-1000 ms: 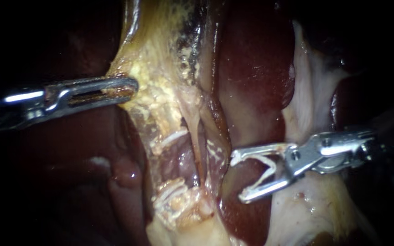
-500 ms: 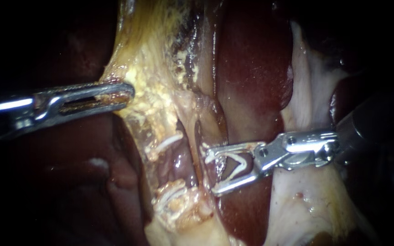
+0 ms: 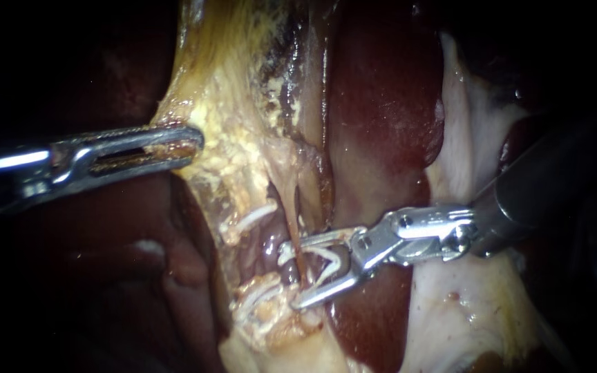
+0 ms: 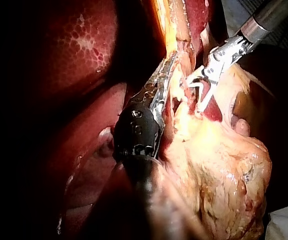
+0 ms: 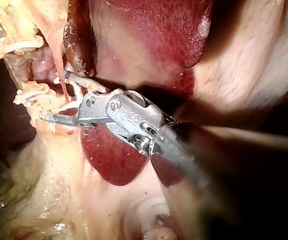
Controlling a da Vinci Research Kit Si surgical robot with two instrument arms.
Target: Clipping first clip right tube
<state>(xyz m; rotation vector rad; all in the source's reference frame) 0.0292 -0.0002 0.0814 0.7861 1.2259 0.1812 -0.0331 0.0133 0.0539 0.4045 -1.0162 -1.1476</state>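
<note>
Liver (image 3: pixel 381 103): dark red, fills the centre of the scene and runs from far to near. Pale yellow tissue band (image 3: pixel 233 148): lies along the liver's left side, stretched taut. Left instrument (image 3: pixel 188 141): comes in from the left, and its jaws are pressed together on the left edge of the pale yellow tissue band, pinching it. Right instrument (image 3: pixel 289 278): comes in from the right across the liver, jaws standing apart and carrying an open white clip (image 3: pixel 333 259) seated between them. Thin tube (image 3: pixel 290 207): runs from far to near just right of the band and passes through the gap of the right instrument's jaws, inside the clip's arms.
</note>
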